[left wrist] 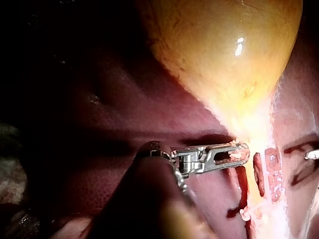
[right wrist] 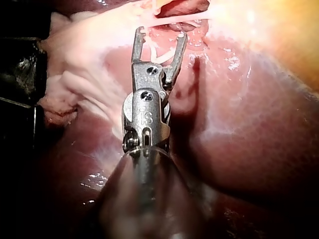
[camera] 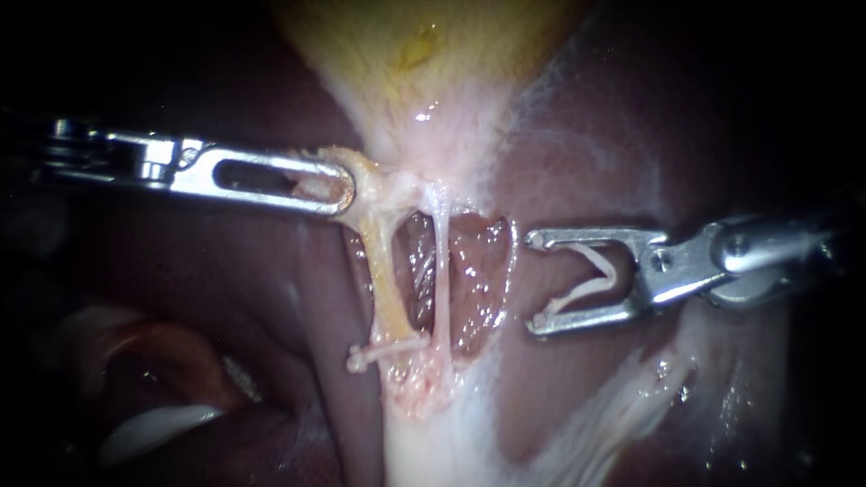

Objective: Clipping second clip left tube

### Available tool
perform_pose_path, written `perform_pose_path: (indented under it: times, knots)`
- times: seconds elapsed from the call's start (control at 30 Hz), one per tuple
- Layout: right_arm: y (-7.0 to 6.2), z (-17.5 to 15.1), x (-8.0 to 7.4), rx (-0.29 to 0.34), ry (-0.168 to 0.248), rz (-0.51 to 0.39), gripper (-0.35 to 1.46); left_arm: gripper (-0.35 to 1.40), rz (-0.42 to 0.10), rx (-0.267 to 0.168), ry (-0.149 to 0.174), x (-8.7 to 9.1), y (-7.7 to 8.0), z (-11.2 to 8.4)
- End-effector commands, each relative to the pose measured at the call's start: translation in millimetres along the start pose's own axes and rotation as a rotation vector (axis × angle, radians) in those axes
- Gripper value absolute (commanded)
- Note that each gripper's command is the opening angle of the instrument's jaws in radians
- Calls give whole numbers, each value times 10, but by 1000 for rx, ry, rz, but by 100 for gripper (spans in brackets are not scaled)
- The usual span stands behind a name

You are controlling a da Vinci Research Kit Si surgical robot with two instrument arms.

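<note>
The left tube [camera: 388, 271] is yellowish and runs down from the gallbladder [camera: 424, 54] neck; a thinner pale right tube [camera: 442, 271] lies beside it. One white clip [camera: 383, 350] crosses the left tube low down. My left instrument [camera: 338, 185] is shut on tissue at the top of the left tube, which also shows in the left wrist view [left wrist: 239, 153]. My right instrument [camera: 538, 280] stands to the right of both tubes, apart from them. Its jaws stand wide and hold a white clip [camera: 591, 275] between them, as the right wrist view [right wrist: 159, 35] also shows.
Dark red liver [camera: 225, 298] surrounds the tubes, with a glistening raw window [camera: 474, 280] between the right tube and my right instrument. Whitish membrane [camera: 622, 406] spreads at the lower right. The gallbladder [left wrist: 224, 50] bulges yellow ahead of my left instrument.
</note>
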Motion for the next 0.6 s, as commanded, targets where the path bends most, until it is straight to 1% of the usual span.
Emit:
perform_pose_path:
  times: [0.03, 0.2, 0.4, 0.6]
  knots:
    - [-1, 3, -1, 0, 1, 13, 50, -35, 0, 0, 0, 0, 0, 0]
    - [-4, 24, -5, 1, 2, 42, 50, -35, 0, 0, 0, 0, 0, 1]
    - [-5, 57, -16, 5, 3, 95, 49, -35, 0, -1, -1, 0, 0, 2]
    - [0, 83, -27, 5, 3, 141, 48, -35, -1, -2, -2, 1, -2, 2]
